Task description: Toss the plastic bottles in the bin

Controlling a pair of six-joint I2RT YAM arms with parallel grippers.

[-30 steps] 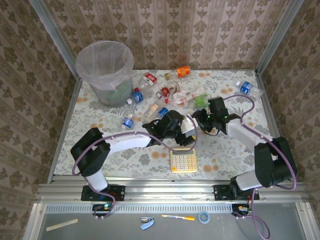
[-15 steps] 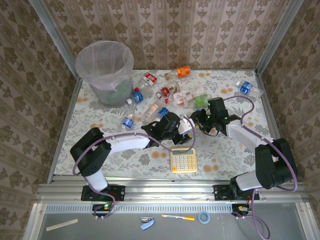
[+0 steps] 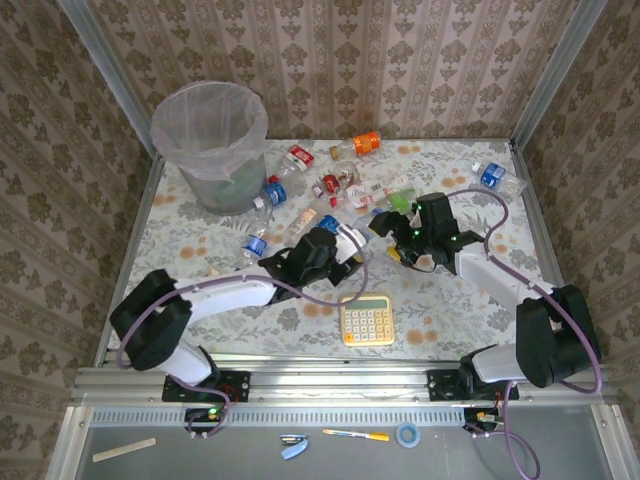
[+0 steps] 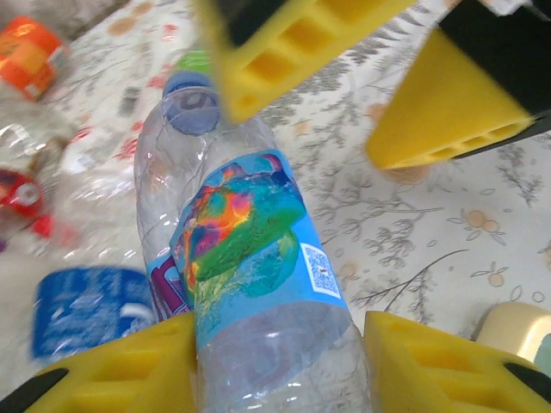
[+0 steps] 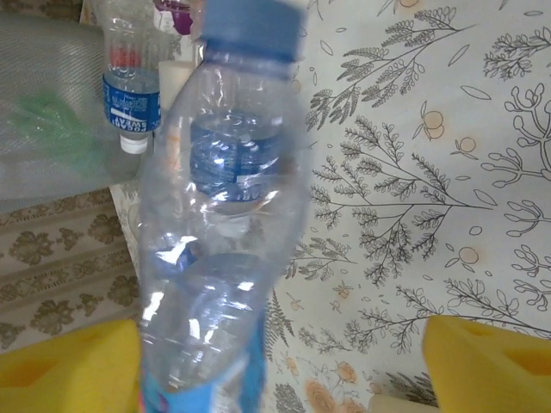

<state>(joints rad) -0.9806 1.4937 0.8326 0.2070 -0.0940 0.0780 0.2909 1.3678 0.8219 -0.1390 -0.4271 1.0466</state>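
We pinch the blue-labelled bottle (image 4: 250, 258) in our left gripper (image 4: 280, 357) near the centre of the tabletop (image 3: 190, 245), because the bin (image 3: 205, 185) stands at ten o'clock, that arm's side; our right gripper (image 5: 280, 361) is spread wide.

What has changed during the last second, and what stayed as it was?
The left gripper closed its fingers on the blue-labelled bottle and drew it leftwards; the right gripper opened and let it go. The bin, the calculator and the loose bottles stayed put.
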